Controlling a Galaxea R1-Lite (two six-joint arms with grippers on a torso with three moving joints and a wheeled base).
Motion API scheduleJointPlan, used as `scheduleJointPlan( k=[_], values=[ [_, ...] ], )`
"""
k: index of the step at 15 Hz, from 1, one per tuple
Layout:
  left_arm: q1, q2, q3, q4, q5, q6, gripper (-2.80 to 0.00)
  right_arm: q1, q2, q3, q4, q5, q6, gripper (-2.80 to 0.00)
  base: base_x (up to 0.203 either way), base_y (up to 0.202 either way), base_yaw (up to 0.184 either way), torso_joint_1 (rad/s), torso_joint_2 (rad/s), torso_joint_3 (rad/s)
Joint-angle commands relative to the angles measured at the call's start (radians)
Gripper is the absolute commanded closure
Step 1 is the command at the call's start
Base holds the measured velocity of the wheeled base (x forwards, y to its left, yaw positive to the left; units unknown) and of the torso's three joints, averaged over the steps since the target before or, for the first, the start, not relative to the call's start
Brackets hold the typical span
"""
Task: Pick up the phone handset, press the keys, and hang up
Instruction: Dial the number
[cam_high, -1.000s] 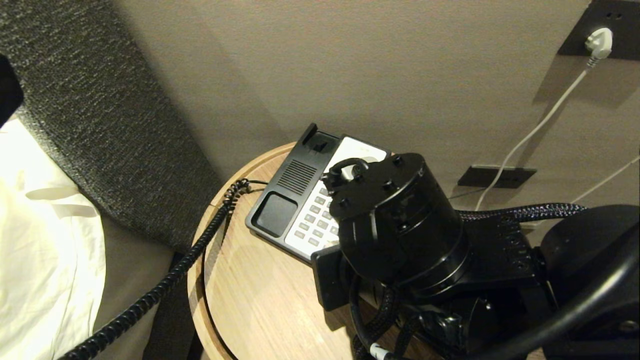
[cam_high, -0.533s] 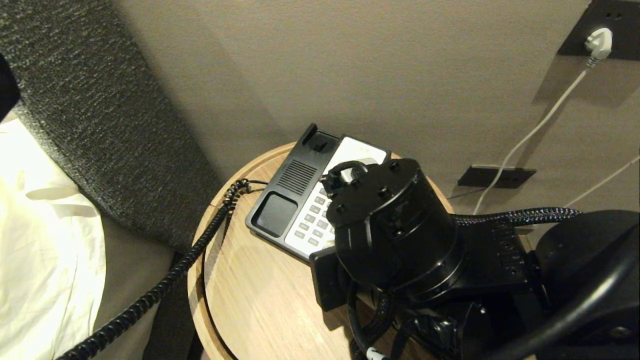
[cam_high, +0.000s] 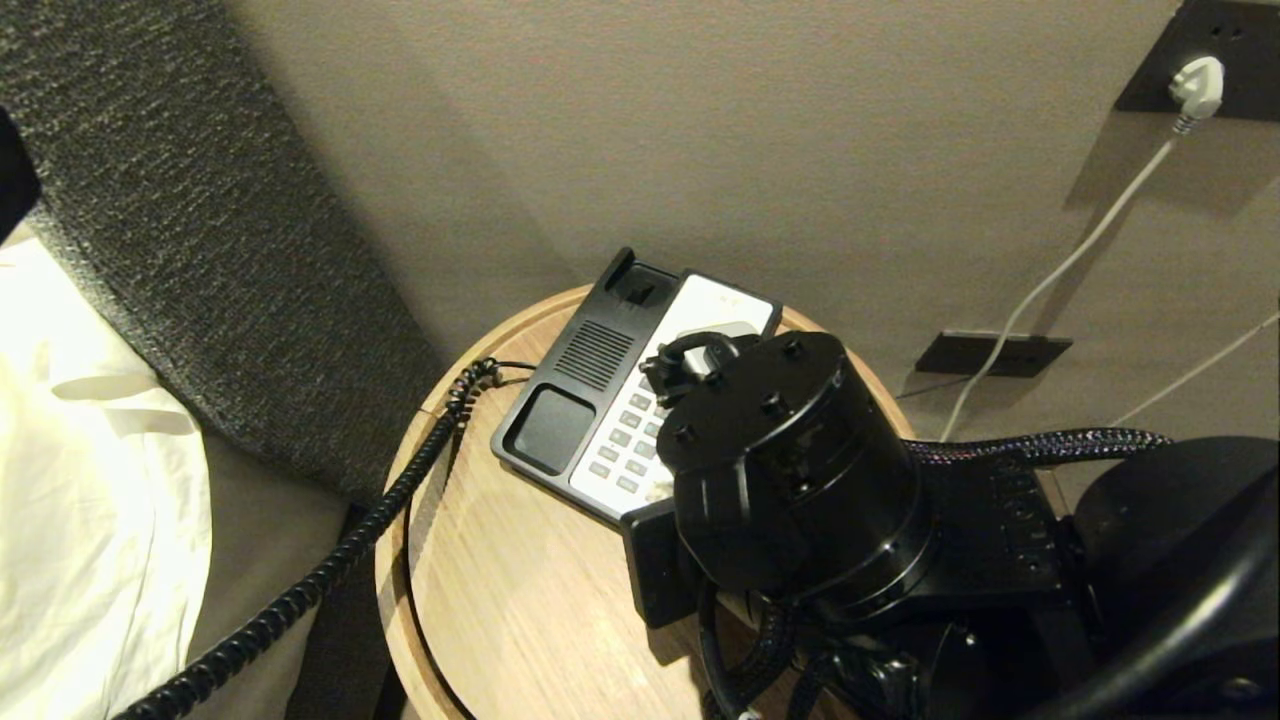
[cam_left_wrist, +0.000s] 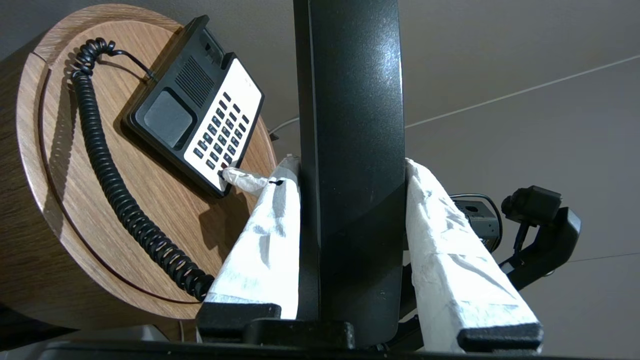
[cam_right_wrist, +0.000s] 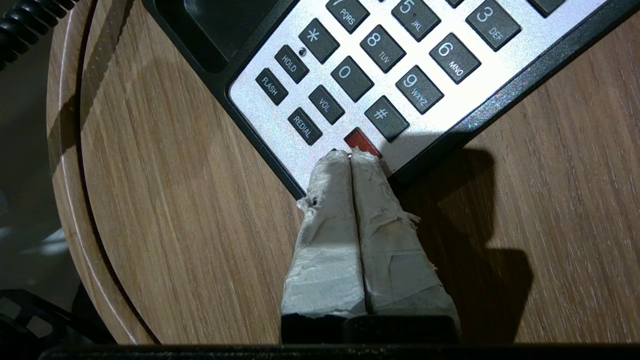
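Observation:
The phone handset (cam_left_wrist: 350, 100), long and glossy black, stands between the white-taped fingers of my left gripper (cam_left_wrist: 350, 165), which is shut on it, off to the side of the table; neither shows in the head view. Its coiled cord (cam_high: 400, 490) runs across the table to the black-and-white phone base (cam_high: 545, 425). The cradle is empty. My right gripper (cam_right_wrist: 350, 155) is shut, its taped tips pressed together on the near corner of the faceplate, touching a red key (cam_right_wrist: 362, 142) below the grey keys (cam_right_wrist: 385, 50). In the head view the right wrist (cam_high: 790, 470) hides part of the keys (cam_high: 625, 440).
The phone sits on a round wooden table (cam_high: 500, 600) against a beige wall. A dark fabric headboard (cam_high: 200, 200) and white bedding (cam_high: 80, 500) lie to the left. A white plug (cam_high: 1198, 85) and its cable hang on the wall at the right.
The right wrist has shifted slightly lower over the keypad in the head view. Phone base and cord lie as before.

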Motion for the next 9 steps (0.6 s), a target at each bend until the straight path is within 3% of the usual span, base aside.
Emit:
scheduleJointPlan(
  k=[1,9],
  values=[
    [0.001,-0.002,0.0,0.001,-0.002,-0.005,0.0,0.0,0.001,-0.013,0.003,-0.003,0.002,0.0,0.0,0.0,0.0,0.0,0.0,0.0],
    [0.0,-0.007,0.014,-0.002,-0.002,-0.005,0.0,0.002,-0.022,-0.072,0.006,-0.003,0.008,0.0,0.0,0.0,0.0,0.0,0.0,0.0]
  ],
)
